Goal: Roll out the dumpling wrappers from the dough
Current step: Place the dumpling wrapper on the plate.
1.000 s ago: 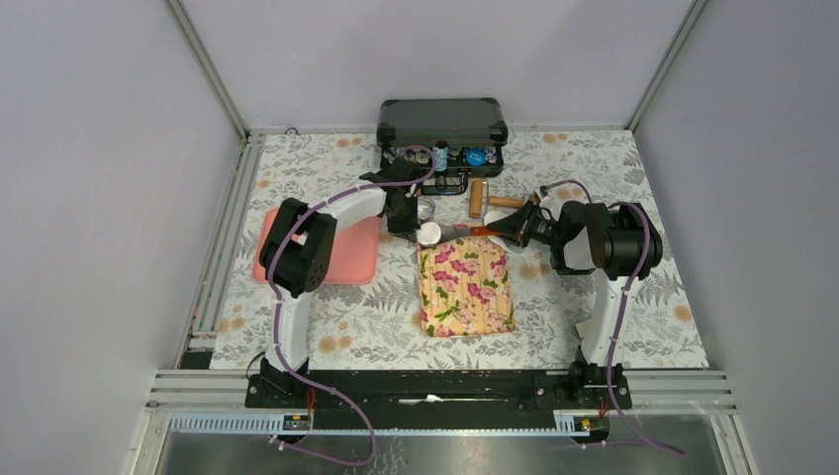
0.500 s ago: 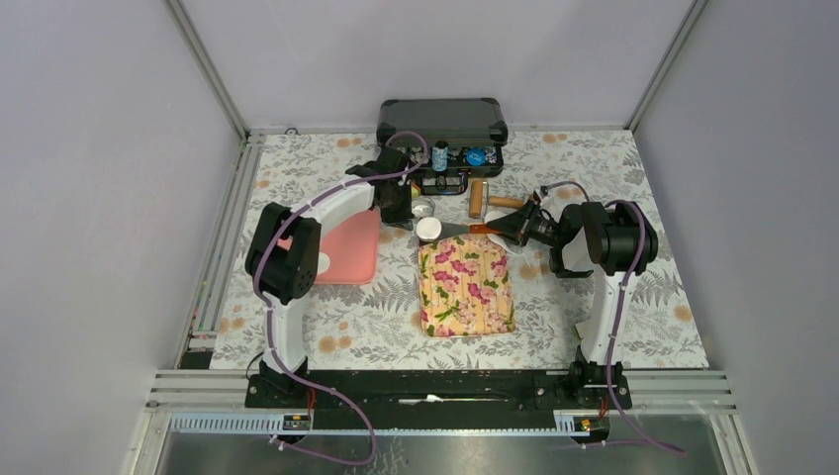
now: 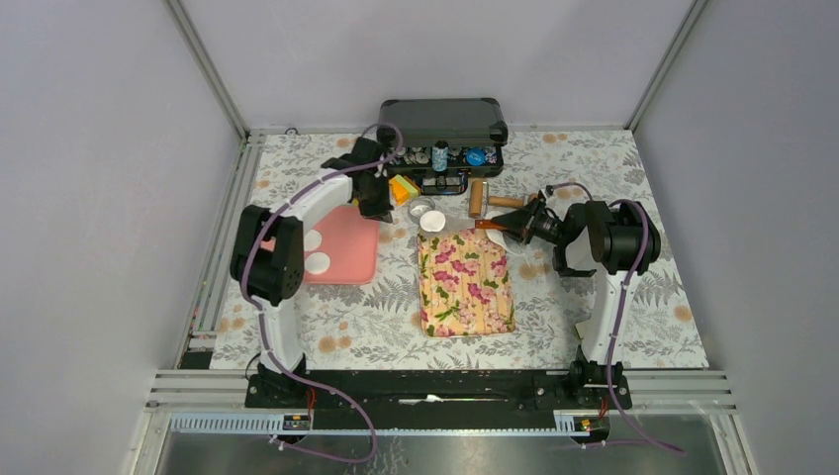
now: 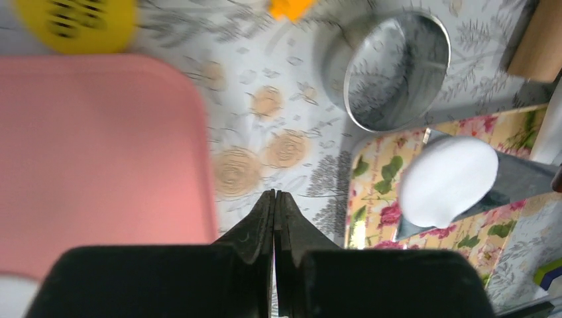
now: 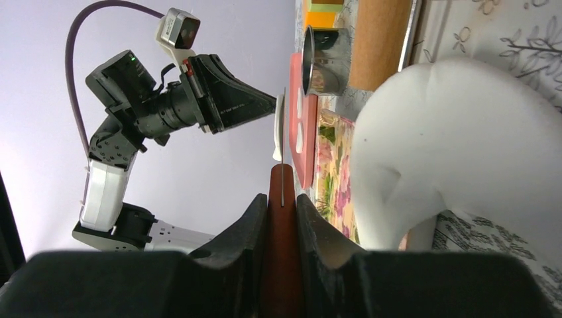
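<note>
One dumpling wrapper (image 3: 432, 221), a flat white disc (image 4: 449, 179), lies on the metal blade of a spatula (image 3: 473, 228) over the far edge of the floral mat (image 3: 465, 287). My right gripper (image 3: 507, 229) is shut on the spatula's red-brown handle (image 5: 281, 218). In the right wrist view the blade and wrapper (image 5: 277, 132) show edge-on. A big white lump of dough (image 5: 450, 152) sits close beside that gripper. Two more wrappers (image 3: 315, 251) rest on the pink tray (image 3: 346, 262). My left gripper (image 3: 378, 206) is shut and empty (image 4: 274, 195), just off the tray's right edge (image 4: 99, 146).
A round silver tin (image 3: 422, 207) (image 4: 396, 69) stands just beyond the mat. A wooden rolling pin (image 3: 478, 198) lies to its right. An open black case (image 3: 442, 134) of small items sits at the back. A yellow and orange block (image 3: 401, 187) lies near the left gripper.
My left arm has swung away from the wrapper on the spatula, back and to the left, uncovering two wrappers on the tray. The spatula and its wrapper shifted slightly farther back.
</note>
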